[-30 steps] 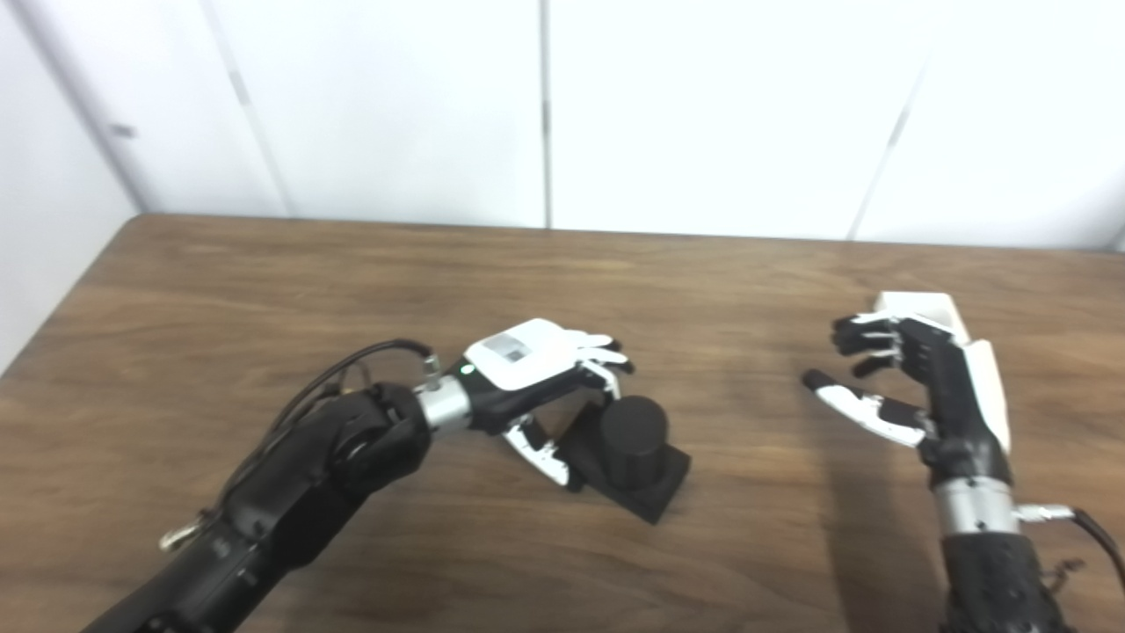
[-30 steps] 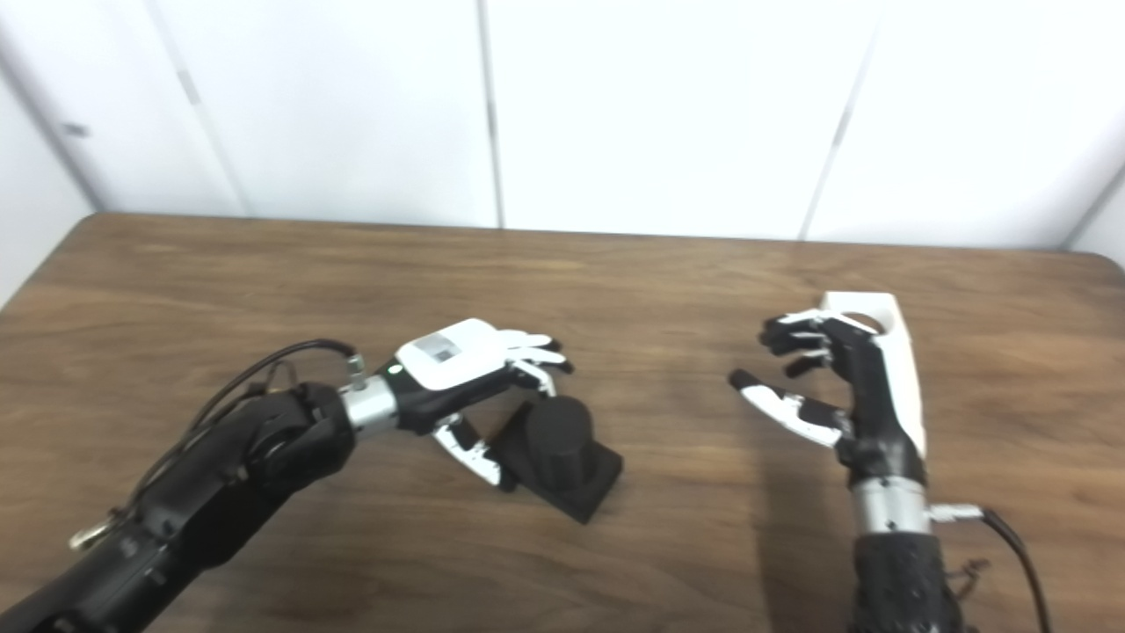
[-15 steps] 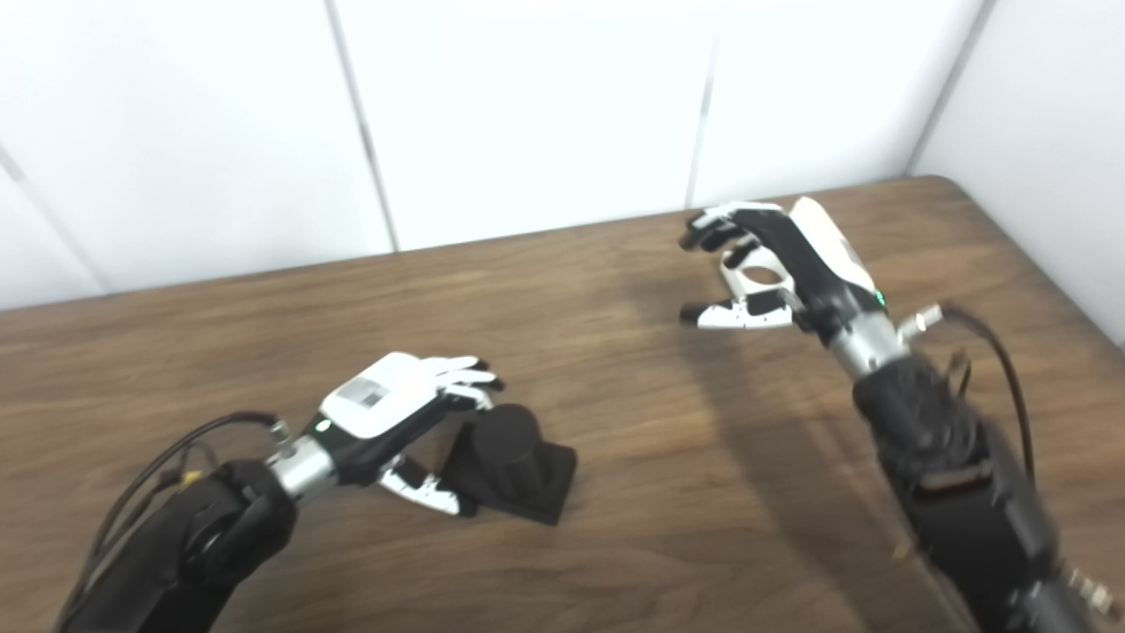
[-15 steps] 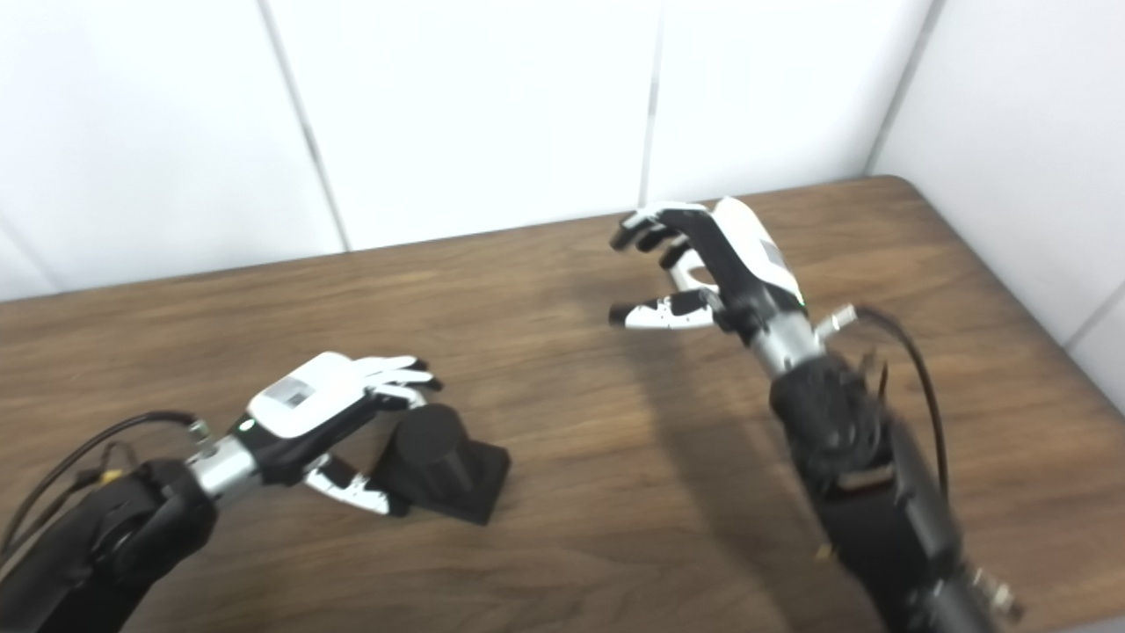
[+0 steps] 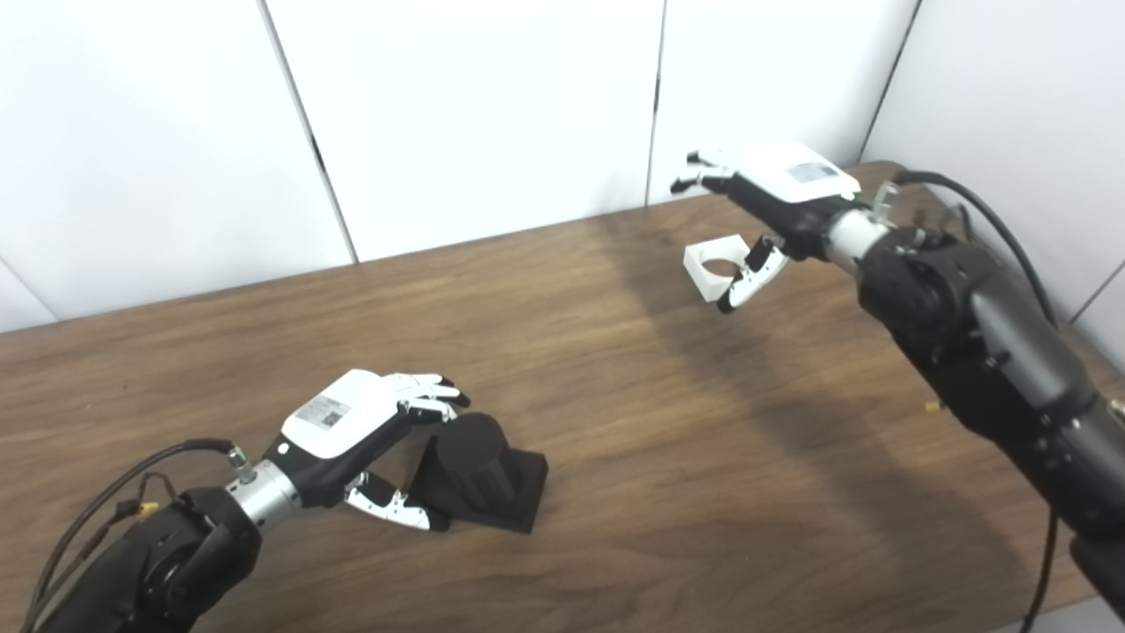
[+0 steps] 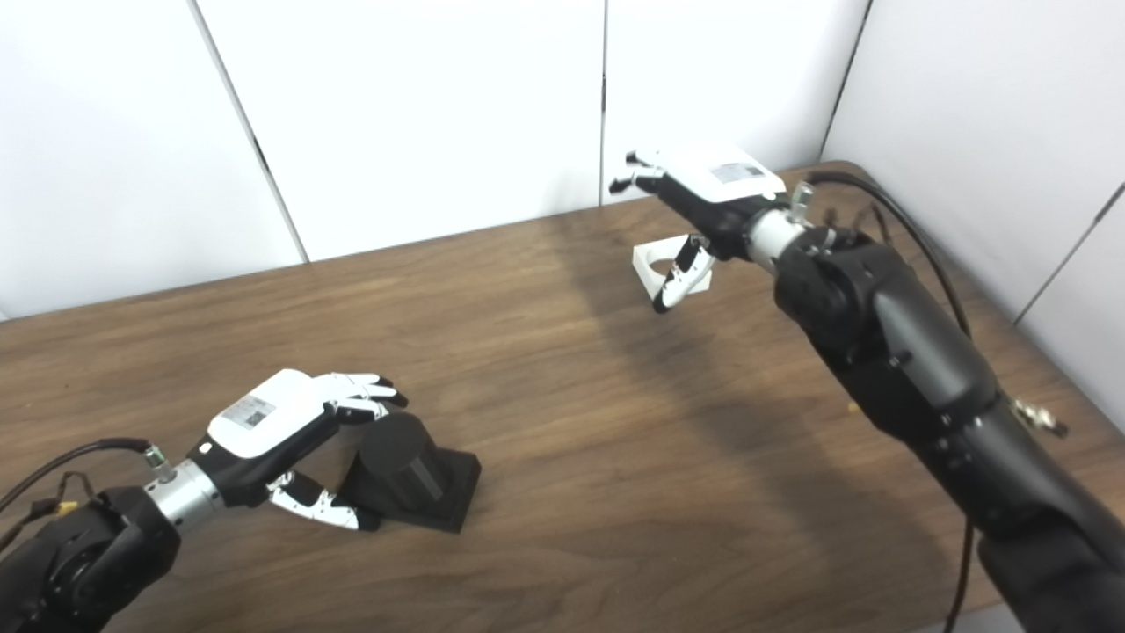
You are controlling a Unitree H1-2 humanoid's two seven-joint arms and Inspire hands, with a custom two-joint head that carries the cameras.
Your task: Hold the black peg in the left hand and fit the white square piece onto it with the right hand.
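The black peg (image 5: pixel 479 466), a short cylinder on a square base, rests on the wooden table (image 5: pixel 633 413) at the front left. My left hand (image 5: pixel 365 426) is open beside it, fingers arched over the cylinder's top and thumb low against the base; a firm hold does not show. The white square piece (image 5: pixel 700 277), with a round hole, lies on the table at the back, right of centre. My right hand (image 5: pixel 773 189) hovers palm down just above and behind it, open, its thumb hanging in front of the piece's right side.
White wall panels (image 5: pixel 483 114) close off the back and right sides of the table. The table's right corner (image 5: pixel 888 167) is just behind my right hand. My right forearm (image 5: pixel 984 334) slants across the right side of the table.
The camera has swung right. My right hand has turned palm down and reached out over the white piece. The left hand has stayed by the peg.
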